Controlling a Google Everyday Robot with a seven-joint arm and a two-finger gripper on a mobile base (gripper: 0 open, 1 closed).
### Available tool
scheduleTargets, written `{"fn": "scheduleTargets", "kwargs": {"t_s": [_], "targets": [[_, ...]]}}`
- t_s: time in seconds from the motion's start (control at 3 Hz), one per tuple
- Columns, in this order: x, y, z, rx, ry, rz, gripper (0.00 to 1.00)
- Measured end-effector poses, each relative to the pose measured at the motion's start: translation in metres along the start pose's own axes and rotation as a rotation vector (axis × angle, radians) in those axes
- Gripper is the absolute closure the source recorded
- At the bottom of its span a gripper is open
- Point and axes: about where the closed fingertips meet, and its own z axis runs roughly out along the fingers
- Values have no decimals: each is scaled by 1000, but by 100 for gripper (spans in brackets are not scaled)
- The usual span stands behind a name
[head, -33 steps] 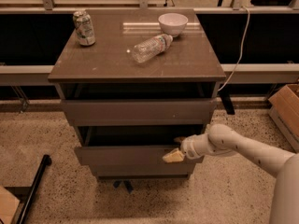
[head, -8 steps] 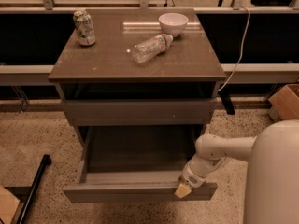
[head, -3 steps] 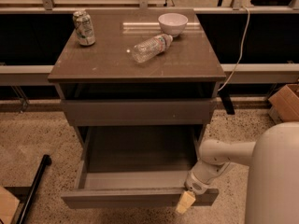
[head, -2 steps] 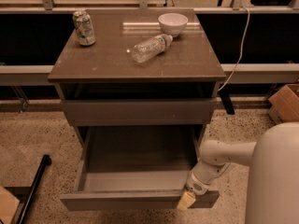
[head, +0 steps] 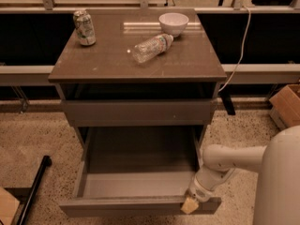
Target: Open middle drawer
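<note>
middle drawer pulled out, gripper at front panel, rt end

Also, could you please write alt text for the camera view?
The middle drawer of a grey-brown cabinet stands pulled far out, the gripper at its front panel's right end. A can, a lying bottle and a bowl sit on top.

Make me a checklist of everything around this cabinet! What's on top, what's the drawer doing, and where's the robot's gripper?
Surface: brown cabinet top, holding three things.
Job's things: middle drawer pulled far out; nothing seen inside.
Clutter: can upright, white bowl, plastic bottle lying on its side.
Grippers: gripper at the drawer front's right end.
Cables: white cable hanging past the cabinet's right side.
Surroundings: cardboard box at right; black pole on the floor at left.
</note>
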Motion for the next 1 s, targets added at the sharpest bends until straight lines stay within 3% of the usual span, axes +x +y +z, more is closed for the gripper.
{"fn": "scheduleTargets", "kwargs": {"t_s": [0.33,1.0], "targets": [[-1,0,0,0,0,0,93],[12,13,-3,6,10,14,46]]}}
